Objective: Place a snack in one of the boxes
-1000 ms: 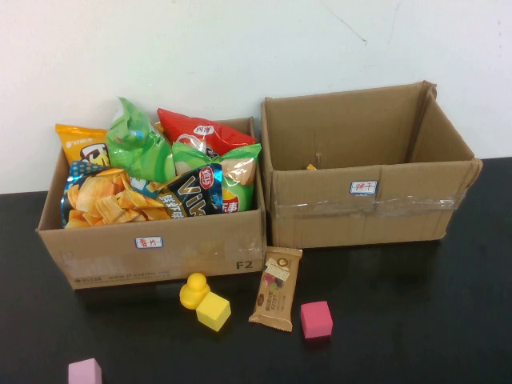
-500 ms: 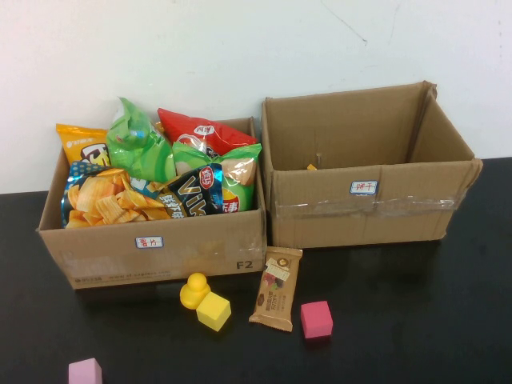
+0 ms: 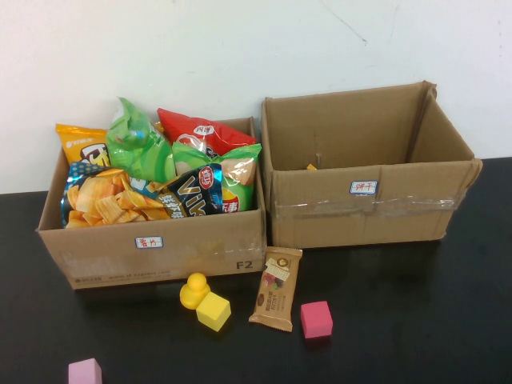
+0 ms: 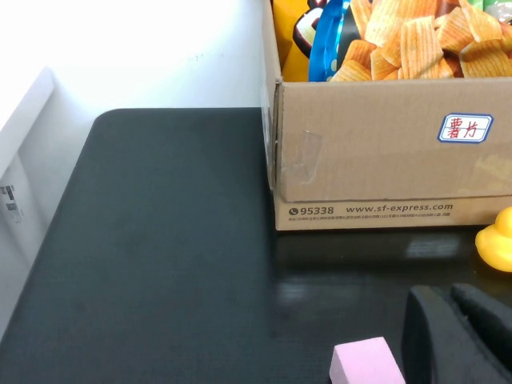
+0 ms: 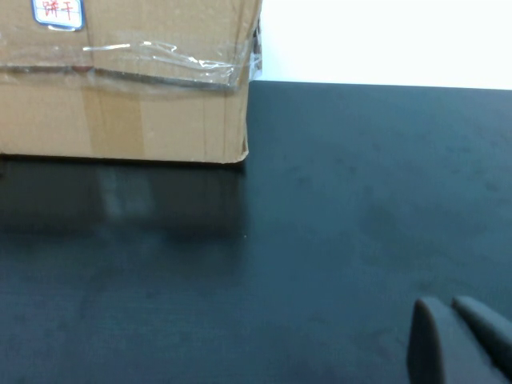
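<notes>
Black surface (image 3: 416, 320) fills my high view, and neither arm shows in it. Nearest me, at the bottom left edge, sits a pink block (image 3: 84, 372). My left claw (image 4: 462, 336) hangs low just beside that block, and its dark fingers lie pressed together, clenched on nothing. My right claw (image 5: 462, 340) hovers over bare surface near the right-hand box's corner, its fingers likewise closed and empty.

Further in I see a magenta cube (image 3: 316, 318), then a yellow cube (image 3: 213, 311) touching a small yellow duck (image 3: 193, 290). Between the yellow cube and the magenta cube lies the brown snack bar (image 3: 276, 289), flat on the surface, its far end reaching up to the boxes' front walls where they meet.

Behind these stand two cardboard boxes side by side. My left-hand box (image 3: 152, 248) is crammed with chip bags (image 3: 160, 176) in orange, green, red and blue, and carries a small handwritten label on its front. My right-hand box (image 3: 368, 204) has tape across its front and a similar label; only a small orange scrap shows inside it.
</notes>
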